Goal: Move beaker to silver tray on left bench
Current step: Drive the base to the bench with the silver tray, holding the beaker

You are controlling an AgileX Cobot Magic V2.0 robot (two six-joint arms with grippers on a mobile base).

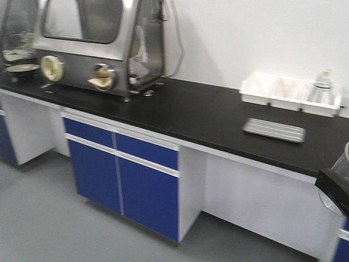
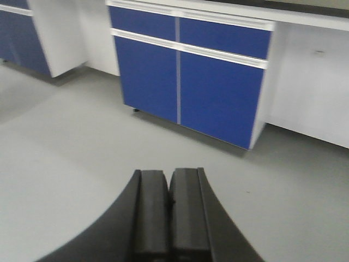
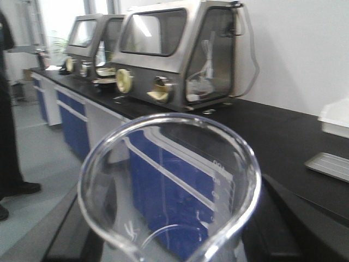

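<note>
Right now my right jaws are clamped on the beaker (image 3: pixel 169 185): dark fingers (image 3: pixel 275 218) flank its glass wall in the right wrist view, and it hangs upright in the air, spout towards the lens, empty as far as I can tell. My left jaws are pressed together on nothing, held out above worktop height over the grey floor (image 2: pixel 82 164) and facing the blue cabinet doors (image 2: pixel 185 87).

What matters is where the silver tray (image 1: pixel 274 130) lies from the glass. In the front view the beaker shows only at the right edge, near the front lip of the black worktop (image 1: pixel 207 112), and the tray sits further in and to the left of it, well apart. It lies flat and bare with its long side along the worktop's length, and the white bins (image 1: pixel 289 94) stand behind it against the wall. My right wrist sees only the tray's near end, off at the right edge.

By my reckoning the right arm is the nearer one and already has the load. The carry should run forward and leftward over the worktop's front edge, and the beaker must stay upright and stop short of the bins.
</note>
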